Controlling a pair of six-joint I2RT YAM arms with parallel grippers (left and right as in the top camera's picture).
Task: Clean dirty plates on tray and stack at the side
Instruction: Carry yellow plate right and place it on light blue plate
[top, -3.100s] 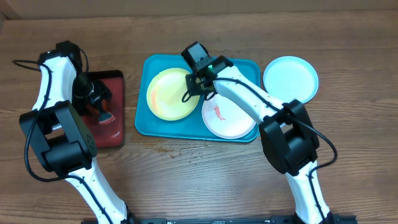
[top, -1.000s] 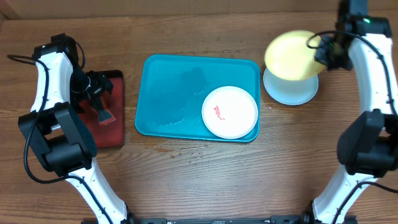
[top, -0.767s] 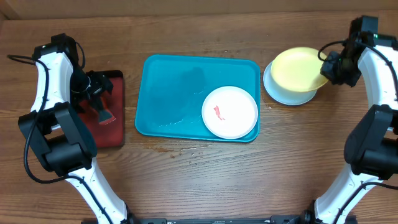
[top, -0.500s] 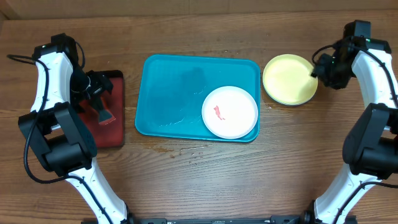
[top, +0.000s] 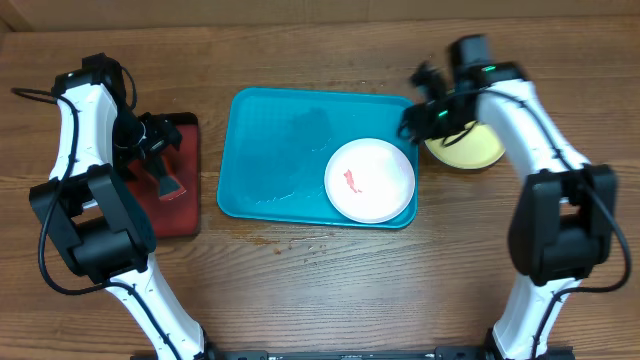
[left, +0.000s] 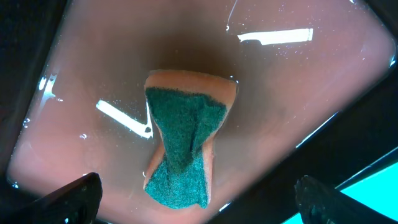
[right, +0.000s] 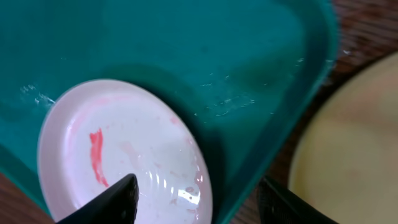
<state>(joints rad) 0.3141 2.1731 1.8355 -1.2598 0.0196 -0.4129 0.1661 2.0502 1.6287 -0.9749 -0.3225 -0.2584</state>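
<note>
- The tray (top: 280, 150) lies flat at the middle of the table (top: 320, 290), and its floor is streaked with water.
- The white plate (top: 370, 180) rests inside the tray, in its near right corner. A red smear (top: 351, 181) sits a little left of the plate's middle.
- The yellow-green plate (top: 470, 152) lies on the table just beyond the tray's right edge, outside the rim. The right arm crosses over its far side.
- The right pincer (right: 200, 199) hangs above the tray's far right corner. Its fingers stand spread apart with nothing between them. From the wrist, the white plate shows below the left finger, the tray's rim runs across the middle, and the yellow-green plate fills the right side.
- The red tray (top: 190, 210) sits on the table just to the left of the tray, apart from it.
- The left pincer (left: 199, 198) hovers over the red tray with its fingers spread wide, gripping nothing.
- A sponge (left: 186, 149) lies on the red tray's wet floor, beneath the left pincer. It has an orange body, is pinched in at the waist, and lies green scrub face up. Neither finger touches it.
</note>
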